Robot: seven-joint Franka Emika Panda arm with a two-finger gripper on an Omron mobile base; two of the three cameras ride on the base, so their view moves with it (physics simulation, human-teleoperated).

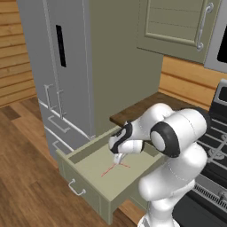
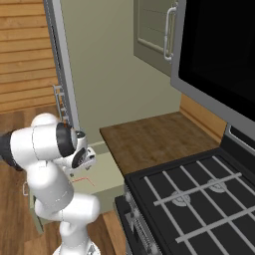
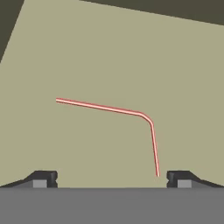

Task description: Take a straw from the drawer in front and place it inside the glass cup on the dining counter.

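Two-finger gripper [image 3: 112, 178] spread wide, hovering over the thin bent reddish-pink straw [image 3: 131, 112] lying flat on the floor of the open sage-green drawer [image 1: 91, 166]. Risk: straw's short leg ends near the 5 o'clock fingertip [image 3: 179, 178], so closing could flick it aside.

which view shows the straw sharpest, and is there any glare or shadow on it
Hand view: the straw is crisp against the flat, evenly lit drawer floor, no glare, no visible shadow. Left base view: straw is a thin faint line under the open gripper. Right base view: fainter still.
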